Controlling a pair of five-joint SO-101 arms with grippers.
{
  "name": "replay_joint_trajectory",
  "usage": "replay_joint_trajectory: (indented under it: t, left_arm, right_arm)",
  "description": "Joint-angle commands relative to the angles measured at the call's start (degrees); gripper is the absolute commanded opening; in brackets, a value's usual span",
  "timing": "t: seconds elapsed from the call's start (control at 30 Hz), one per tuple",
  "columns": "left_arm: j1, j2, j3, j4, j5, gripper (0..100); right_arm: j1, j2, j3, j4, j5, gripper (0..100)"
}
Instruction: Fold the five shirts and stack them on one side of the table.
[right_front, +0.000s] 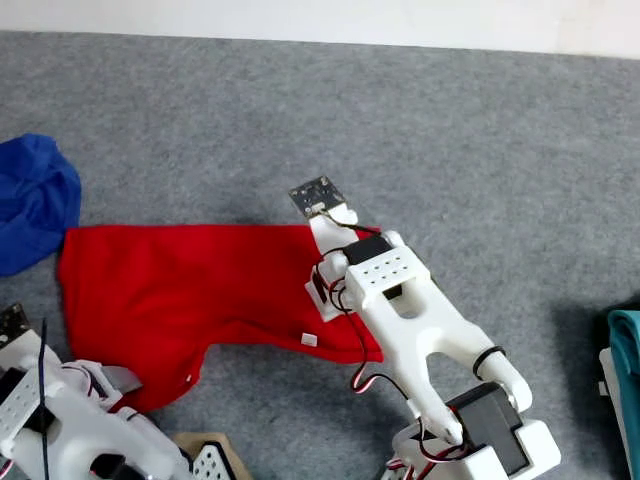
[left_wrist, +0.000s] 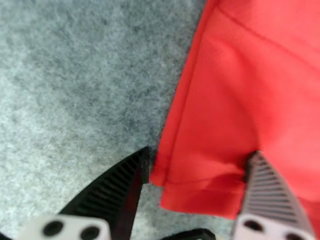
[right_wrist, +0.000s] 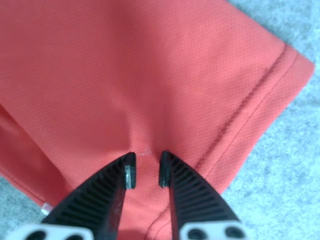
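Note:
A red shirt (right_front: 180, 285) lies spread on the grey table, its lower part drawn in toward the front. My right arm (right_front: 385, 270) stands over the shirt's right edge. The right gripper (right_wrist: 146, 172) is part open over a small pucker of the red cloth (right_wrist: 150, 90) just inside the stitched hem (right_wrist: 250, 100). At the front left, my left arm (right_front: 60, 410) sits by the shirt's lower left corner. The left gripper (left_wrist: 199, 167) is open, one finger on either side of a hemmed corner of the red shirt (left_wrist: 240, 100).
A crumpled blue shirt (right_front: 35, 195) lies at the left edge, touching the red one. A teal shirt (right_front: 625, 335) shows at the right edge. A brown board (right_front: 205, 445) sits at the front between the arms. Bare grey table (right_front: 450, 130) stretches across the back.

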Motion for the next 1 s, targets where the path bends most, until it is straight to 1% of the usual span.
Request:
replay_joint_trajectory:
  t: [0.0, 0.07, 0.13, 0.23, 0.33, 0.43, 0.5, 0.57, 0.63, 0.7, 0.83, 0.97]
  left_arm:
    - [1.71, -0.04, 0.04, -2.55, 0.97, 10]
    - [3.56, -0.04, 0.04, -3.52, 0.97, 0]
    - [4.44, -0.04, 0.04, -3.34, 0.97, 3]
    - [5.23, -0.04, -0.22, -3.34, 1.05, 0]
    - [5.85, -0.04, -2.51, -3.16, 1.14, 1]
    - [5.93, -0.04, -7.08, 1.93, 1.14, 1]
    - [6.37, -0.04, -11.65, 7.21, 1.14, 1]
    - [8.22, -0.04, -16.4, 12.57, 1.23, 1]
    - [10.77, -0.04, -20.79, 16.97, 3.87, 1]
    - [14.37, -0.04, -24.13, 18.73, 8.18, 1]
    - [22.46, 0.22, -27.03, 18.11, 15.56, 1]
    - [29.05, 0.4, -26.86, 12.66, 22.86, 1]
  right_arm:
    - [-0.75, -0.48, -2.59, 0.22, 0.62, 9.8]
    - [-0.75, -0.4, -2.51, 0.22, 0.62, 9.8]
    - [-0.75, -0.4, -2.51, 0.22, 0.62, 9.8]
    - [-0.75, -0.4, -2.51, 0.22, 0.62, 9.8]
    - [-0.75, -0.4, -2.51, 0.22, 0.62, 9.8]
    - [-0.75, -0.4, -2.51, 0.22, 0.62, 9.8]
    - [-0.75, -0.4, -2.51, 0.22, 0.62, 9.8]
    - [-0.75, -0.4, -2.51, 0.22, 0.62, 9.8]
    - [-0.75, -0.4, -2.42, 0.22, 0.62, 9.8]
    - [-0.75, -0.4, -2.42, 0.22, 0.62, 9.8]
    - [-0.75, -0.4, -1.54, 0.31, 0.62, 9.8]
    - [-0.84, -0.4, -1.01, 0.22, 0.62, 9.8]
